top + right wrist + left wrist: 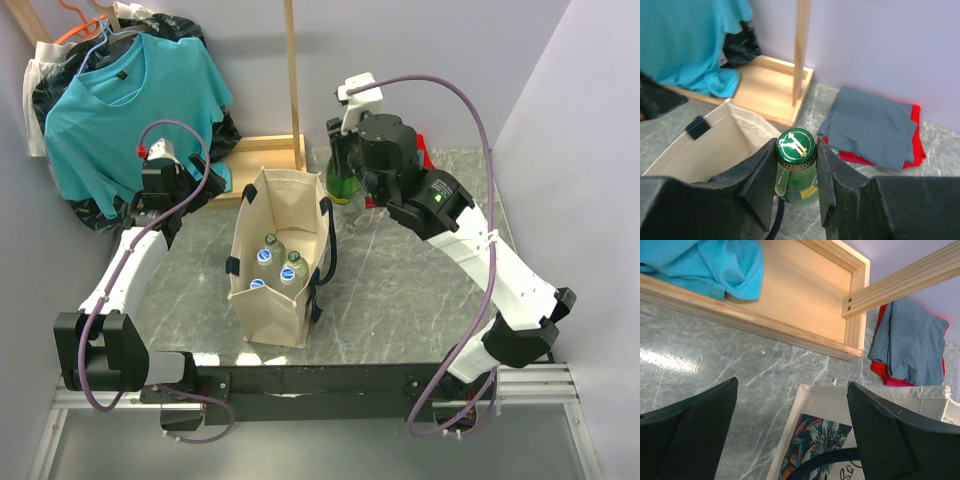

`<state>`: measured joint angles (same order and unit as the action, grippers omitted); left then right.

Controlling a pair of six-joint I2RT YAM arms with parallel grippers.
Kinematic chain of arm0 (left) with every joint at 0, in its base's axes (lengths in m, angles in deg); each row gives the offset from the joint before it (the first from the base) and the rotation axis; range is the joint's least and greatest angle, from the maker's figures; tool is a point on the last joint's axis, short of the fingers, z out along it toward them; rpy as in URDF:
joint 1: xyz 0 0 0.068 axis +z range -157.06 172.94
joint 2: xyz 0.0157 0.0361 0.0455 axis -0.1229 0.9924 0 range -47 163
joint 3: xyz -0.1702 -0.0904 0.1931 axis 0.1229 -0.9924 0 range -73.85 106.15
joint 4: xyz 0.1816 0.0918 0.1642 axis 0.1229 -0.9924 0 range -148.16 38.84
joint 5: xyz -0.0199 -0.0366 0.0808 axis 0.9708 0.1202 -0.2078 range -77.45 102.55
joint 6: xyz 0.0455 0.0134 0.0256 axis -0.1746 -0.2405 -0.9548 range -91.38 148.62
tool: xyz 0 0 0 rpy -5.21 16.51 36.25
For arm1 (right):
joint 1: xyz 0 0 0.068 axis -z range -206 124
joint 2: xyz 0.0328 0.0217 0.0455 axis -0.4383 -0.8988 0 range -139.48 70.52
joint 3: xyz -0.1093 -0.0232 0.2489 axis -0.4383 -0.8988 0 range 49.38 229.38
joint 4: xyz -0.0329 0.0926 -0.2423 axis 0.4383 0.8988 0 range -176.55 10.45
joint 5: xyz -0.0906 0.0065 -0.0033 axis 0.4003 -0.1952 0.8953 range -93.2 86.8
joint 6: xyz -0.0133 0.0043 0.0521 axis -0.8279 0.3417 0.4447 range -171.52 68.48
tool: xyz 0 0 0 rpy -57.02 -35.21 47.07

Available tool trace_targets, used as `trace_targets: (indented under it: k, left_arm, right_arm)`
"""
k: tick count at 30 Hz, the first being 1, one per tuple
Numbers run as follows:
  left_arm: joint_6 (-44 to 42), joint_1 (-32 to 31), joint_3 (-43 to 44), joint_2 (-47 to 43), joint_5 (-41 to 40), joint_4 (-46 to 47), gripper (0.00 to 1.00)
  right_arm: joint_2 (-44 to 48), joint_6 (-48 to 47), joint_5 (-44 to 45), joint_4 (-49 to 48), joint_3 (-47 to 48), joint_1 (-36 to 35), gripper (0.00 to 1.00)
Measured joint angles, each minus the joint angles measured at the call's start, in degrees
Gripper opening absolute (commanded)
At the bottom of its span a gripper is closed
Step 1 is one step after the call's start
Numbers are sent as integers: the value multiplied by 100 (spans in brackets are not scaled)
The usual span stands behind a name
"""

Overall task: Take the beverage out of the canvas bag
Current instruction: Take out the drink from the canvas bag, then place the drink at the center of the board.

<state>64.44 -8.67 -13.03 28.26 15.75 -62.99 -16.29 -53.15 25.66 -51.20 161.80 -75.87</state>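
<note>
Upright green glass bottle (796, 146), pinched under its cap by the closed right gripper (796, 167), just right of the canvas bag (268, 310).
From the left: left gripper (792, 382) spread wide and empty, low over the bench (400, 290) by the bag's far-left corner; inside the bag, several capped bottles (275, 262) standing, apart from both grippers; outside the far-right rim, the held bottle, long axis vertical, directly under the right gripper. Bottle base hidden, so no telling whether resting on the bench or hanging above it.
</note>
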Motion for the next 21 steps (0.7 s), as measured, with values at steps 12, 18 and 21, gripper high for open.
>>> trace_targets:
  k: [12, 18, 21]
  left_arm:
    - [0, -15, 0, 0, 0, 0, 96]
    - [-2, -33, 0, 0, 0, 0, 96]
    - [0, -37, 0, 0, 0, 0, 96]
  right_arm:
    - [304, 463, -234, 17, -629, 907, 0]
    - [579, 673, -437, -20, -1257, 1416, 0]
    - [680, 717, -459, -55, -1517, 1650, 0]
